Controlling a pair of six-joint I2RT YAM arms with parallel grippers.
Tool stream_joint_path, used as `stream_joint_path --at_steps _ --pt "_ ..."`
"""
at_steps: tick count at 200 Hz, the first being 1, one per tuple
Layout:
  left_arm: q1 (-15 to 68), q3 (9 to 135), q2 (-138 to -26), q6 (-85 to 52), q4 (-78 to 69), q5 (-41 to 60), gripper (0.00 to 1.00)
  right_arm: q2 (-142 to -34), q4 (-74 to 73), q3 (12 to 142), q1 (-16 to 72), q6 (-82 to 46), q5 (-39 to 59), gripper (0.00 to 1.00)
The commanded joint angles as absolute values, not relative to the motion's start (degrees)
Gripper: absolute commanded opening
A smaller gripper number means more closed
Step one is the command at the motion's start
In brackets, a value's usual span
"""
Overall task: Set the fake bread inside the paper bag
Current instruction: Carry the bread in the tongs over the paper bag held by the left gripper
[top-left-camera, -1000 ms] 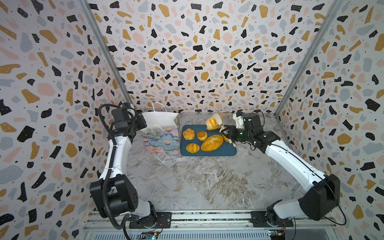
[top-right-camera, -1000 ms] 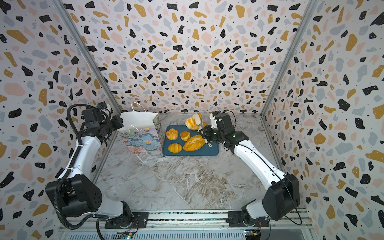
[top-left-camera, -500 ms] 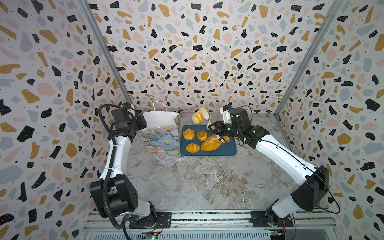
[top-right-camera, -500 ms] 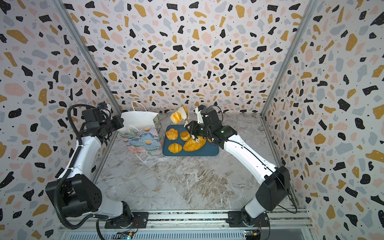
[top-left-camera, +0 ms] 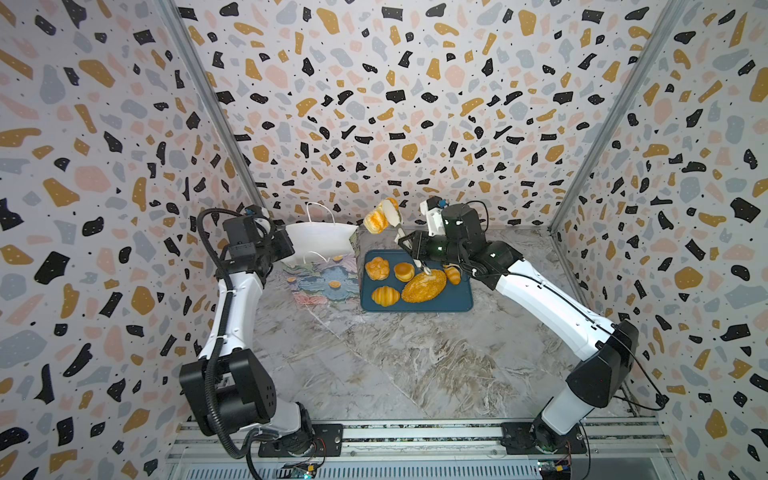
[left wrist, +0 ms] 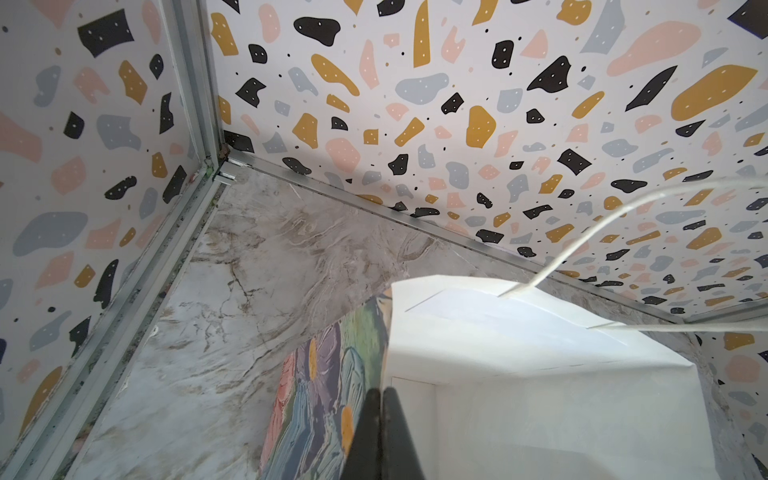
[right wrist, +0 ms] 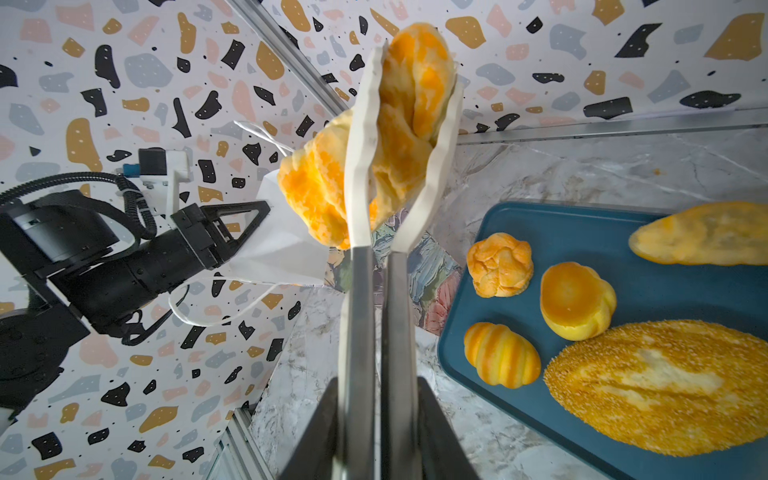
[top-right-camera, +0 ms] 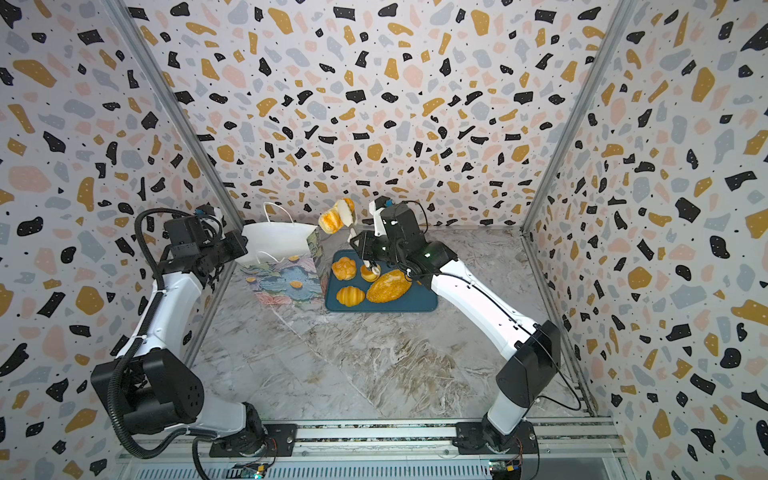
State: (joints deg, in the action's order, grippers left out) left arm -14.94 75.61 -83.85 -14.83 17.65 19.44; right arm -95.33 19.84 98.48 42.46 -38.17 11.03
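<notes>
Both top views overlook the whole grey marbled bench [top-left-camera: 374, 365]; wrist cameras sit close behind left fingers [left wrist: 401, 449] and right fingers [right wrist: 436, 444].

The grey marbled floor [top-left-camera: 395, 365] is being taken as the landmark. In both top views it is being enclosed on three sides by white walls printed with black, ochre, pink and grey flecks. The back wall [top-left-camera: 374, 104] is being seen behind it, the left wall [top-left-camera: 83, 166] and the right wall [top-left-camera: 706, 208] beside it. Its far corners are being marked by two metal posts [top-left-camera: 212, 104] [top-left-camera: 613, 104]. A thin metal strip [left wrist: 415, 222] is being shown where it meets the back wall. A metal rail [top-left-camera: 415, 432] is being laid along its near edge. It is being lit softly and evenly.
</notes>
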Motion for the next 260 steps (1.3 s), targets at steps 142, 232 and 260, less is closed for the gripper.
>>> stream_joint_path --at_steps 142,232,260 --pt "-15.02 74.43 -81.91 -15.07 15.56 20.65 0.00 -105.02 20.65 117.92 51.36 -33.19 5.44 0.25" --pt "-14.98 74.44 -82.09 -15.56 15.12 21.81 0.00 -107.37 21.96 120.23 56.12 -28.87 -3.24 0.24" --pt "-14.98 74.29 -82.08 -15.81 15.03 21.63 0.00 -108.61 22.20 120.85 57.19 -28.18 -4.47 0.24"
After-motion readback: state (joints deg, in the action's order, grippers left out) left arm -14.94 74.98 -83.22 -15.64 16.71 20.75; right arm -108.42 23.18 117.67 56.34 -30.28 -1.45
